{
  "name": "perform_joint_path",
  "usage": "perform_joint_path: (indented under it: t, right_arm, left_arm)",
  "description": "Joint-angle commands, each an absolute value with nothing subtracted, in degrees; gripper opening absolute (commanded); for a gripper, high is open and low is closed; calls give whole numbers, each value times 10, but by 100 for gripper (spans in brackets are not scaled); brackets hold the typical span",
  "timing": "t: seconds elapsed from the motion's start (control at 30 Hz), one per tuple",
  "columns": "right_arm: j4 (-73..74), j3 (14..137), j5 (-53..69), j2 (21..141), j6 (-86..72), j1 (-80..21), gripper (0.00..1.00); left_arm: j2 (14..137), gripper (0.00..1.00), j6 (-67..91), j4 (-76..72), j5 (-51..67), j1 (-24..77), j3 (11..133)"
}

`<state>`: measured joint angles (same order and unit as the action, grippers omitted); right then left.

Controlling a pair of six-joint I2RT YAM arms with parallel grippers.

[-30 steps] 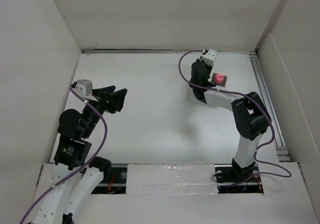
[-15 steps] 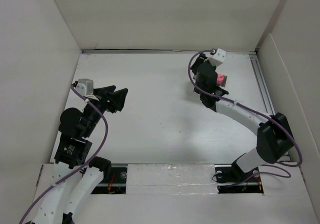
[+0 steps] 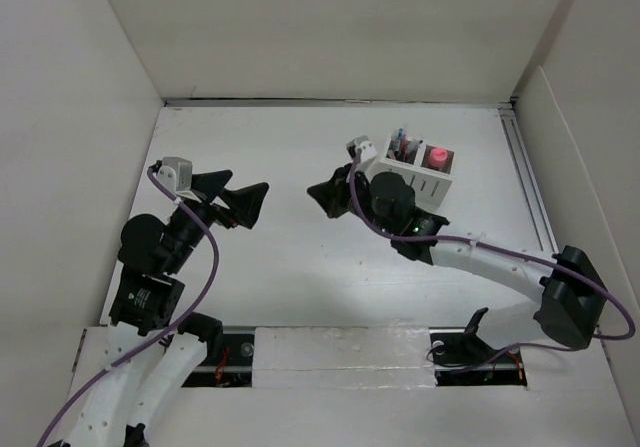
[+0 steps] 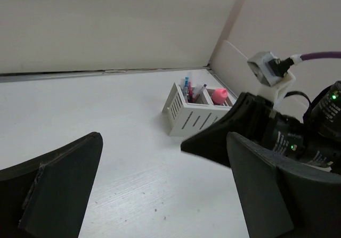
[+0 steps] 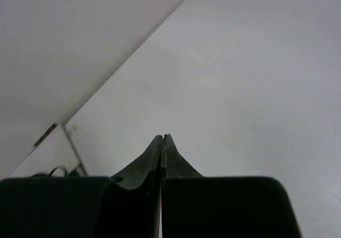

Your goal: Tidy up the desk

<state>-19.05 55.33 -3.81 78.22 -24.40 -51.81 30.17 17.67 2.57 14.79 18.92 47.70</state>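
Desk [image 3: 300,267] looks about finished; pens [image 3: 403,145] and a pink thing [image 3: 437,155] sit in the box [image 3: 412,177]; left gripper [image 3: 250,187] apart, right gripper [image 3: 320,193] together, both empty

Matt white on the bench [image 3: 290,257], smooth yet faintly grained, flecked with small dark specks on the near side of the organizer [image 4: 189,118]. Slotted white plastic for that organizer, with a slight satin look; a smooth pink piece [image 4: 219,95] inside, material unclear. Pale grey metal with a dull sheen in the rail [image 3: 530,197] right of the organizer. Matt black plastic on the left tool [image 3: 248,185], rougher on the inner face of its fingers [image 4: 37,195]; the same dull black on the right tool [image 5: 162,138]. Smooth purple sheath on the cable [image 4: 319,56] beside the organizer. Flat matt white on the walls [image 3: 330,27] behind the organizer.
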Motion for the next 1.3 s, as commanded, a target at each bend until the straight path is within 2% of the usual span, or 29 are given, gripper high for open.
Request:
perform_joint_path:
  t: [0.0, 0.3, 0.4, 0.43, 0.53, 1.27]
  right_arm:
    - [-196, 552, 65, 750, -236, -561, 0]
    - [-165, 521, 59, 731, -218, -685, 17]
    - [-154, 517, 9, 746, -229, -711, 30]
    - [-154, 514, 4, 751, -232, -717, 37]
    - [-155, 509, -32, 765, -240, -731, 44]
    - [-156, 529, -115, 837, -213, -754, 45]
  left_arm:
    - [287, 99, 171, -13, 162, 191, 477]
    - [286, 99, 177, -15, 147, 191, 475]
    - [286, 99, 178, -16, 140, 191, 475]
    - [286, 99, 177, -16, 139, 191, 474]
    - [286, 99, 176, -17, 134, 191, 472]
    - [301, 99, 167, -17, 138, 191, 470]
